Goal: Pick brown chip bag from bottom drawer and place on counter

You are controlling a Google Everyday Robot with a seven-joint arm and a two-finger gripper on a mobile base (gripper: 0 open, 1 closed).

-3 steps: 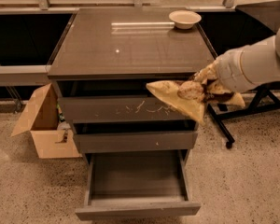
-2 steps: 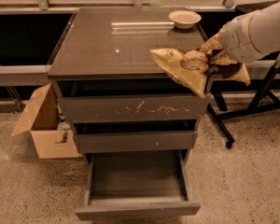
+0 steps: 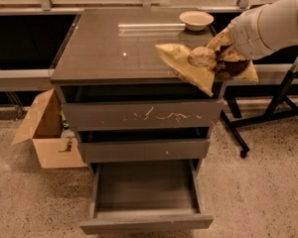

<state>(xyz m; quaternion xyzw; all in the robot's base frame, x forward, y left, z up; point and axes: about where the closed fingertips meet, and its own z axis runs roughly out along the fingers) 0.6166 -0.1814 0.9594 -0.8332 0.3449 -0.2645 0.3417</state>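
The brown chip bag [image 3: 188,66], tan-yellow with dark brown patches, hangs crumpled in my gripper [image 3: 219,58] over the front right corner of the counter [image 3: 114,48]. The gripper is shut on the bag's right end, and the bag hides most of the fingers. The bag's pointed left end lies over the counter top, and its lower tip dips past the front edge. The white arm reaches in from the right. The bottom drawer [image 3: 146,223] is pulled open and shows a bare inside.
A white bowl [image 3: 196,20] sits at the counter's back right. An open cardboard box [image 3: 47,133] stands on the floor left of the cabinet. A black stand [image 3: 273,103] is at the right. The scratched top drawer [image 3: 144,115] and middle drawer [image 3: 144,150] are partly open.
The gripper has lifted the chip bag from in front of the top drawer up to counter height, over the front right corner. The drawer has stayed open.
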